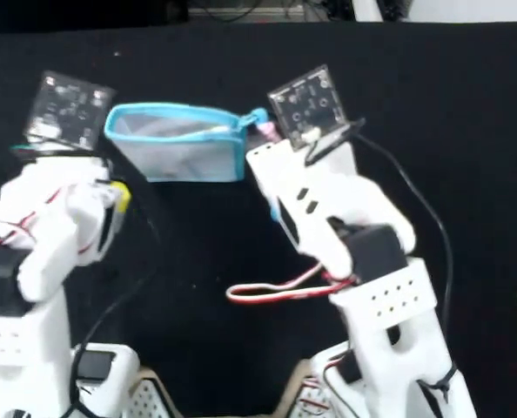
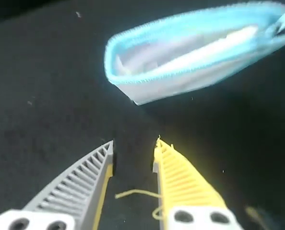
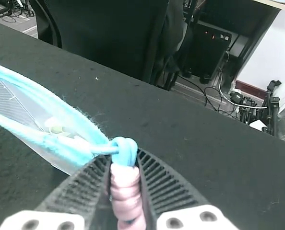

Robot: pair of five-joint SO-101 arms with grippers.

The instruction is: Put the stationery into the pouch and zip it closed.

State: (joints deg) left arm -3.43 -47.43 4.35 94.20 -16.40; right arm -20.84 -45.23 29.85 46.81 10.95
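The pouch (image 1: 178, 155) hangs open above the table (image 1: 467, 87), stationery (image 2: 205, 48) inside. Our right gripper (image 3: 124, 162) pinches its pink pull (image 3: 124, 186); our left gripper (image 2: 134, 149) hangs spread nearby. We judge zipping next: brace the pouch, draw the pull along.

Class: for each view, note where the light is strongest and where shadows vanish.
High view: the black table swallows shadows, the white arms look brightest. Left wrist view: the pouch glows pale against the dark. Right wrist view: brightest is the wall behind.
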